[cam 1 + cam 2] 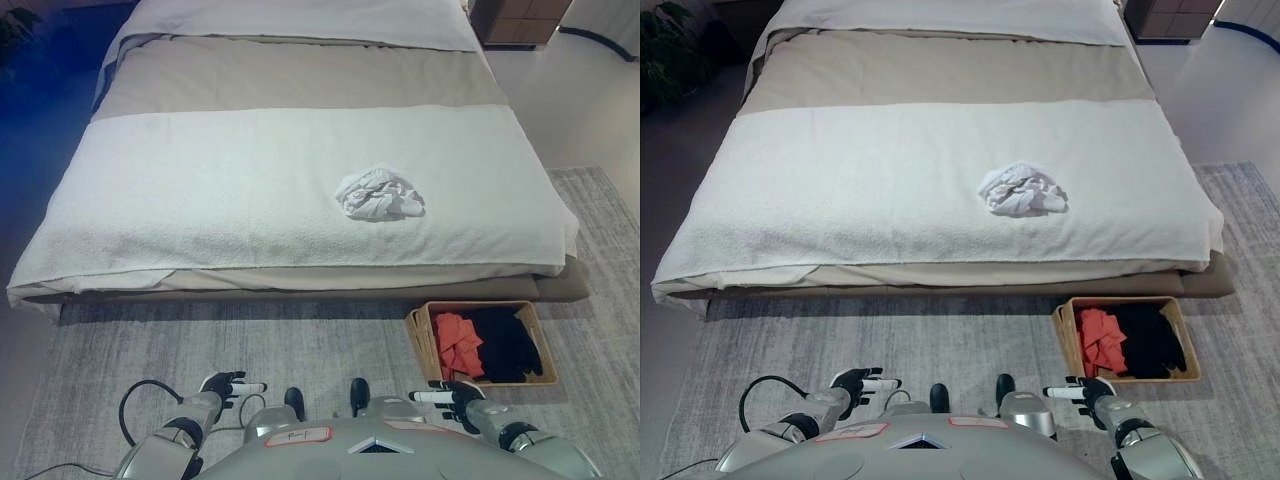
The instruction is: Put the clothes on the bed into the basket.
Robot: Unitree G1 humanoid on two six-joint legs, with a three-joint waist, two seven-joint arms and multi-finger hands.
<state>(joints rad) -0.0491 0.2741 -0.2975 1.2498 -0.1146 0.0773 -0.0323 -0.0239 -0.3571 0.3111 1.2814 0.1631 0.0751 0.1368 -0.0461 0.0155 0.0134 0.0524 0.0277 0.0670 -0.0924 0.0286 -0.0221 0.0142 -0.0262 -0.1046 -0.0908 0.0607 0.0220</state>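
One garment on bed: white crumpled cloth (pixel 378 194), bunched into a low heap on the white blanket (pixel 200 190), right of the bed's middle line and nearer the foot edge than the pillows.
Long axis of cloth: roughly across the bed, left to right; a looser fold trailing toward the right side; no clear front or back to tell.
Bed (pixel 940 70): long axis running away from the camera; foot edge nearest, lying straight across the view; beige band beyond the white blanket, more white bedding at the far end.
Basket (pixel 418 335): woven, rectangular, on the grey rug (pixel 250 350), just below the bed's right foot corner; long side parallel to the foot edge; open top.
Inside basket: red garment (pixel 457 344) in the left part, black garment (pixel 508 343) in the right part, touching each other.
Cloth to basket: well apart, basket lower and a little to the right of the heap, with the foot edge between.
Open room: bare blanket on all sides of the heap; bare rug between the foot edge and the hands, left of the basket.
Left hand (pixel 862 384): low over the rug at lower left, fingers stretched out and relaxed, grasping nothing.
Right hand (pixel 450 397): low at lower right, just below the basket's near rim, fingers extended toward the left, grasping nothing.
Far right corner: wooden furniture (pixel 520 20) beside the head of the bed.
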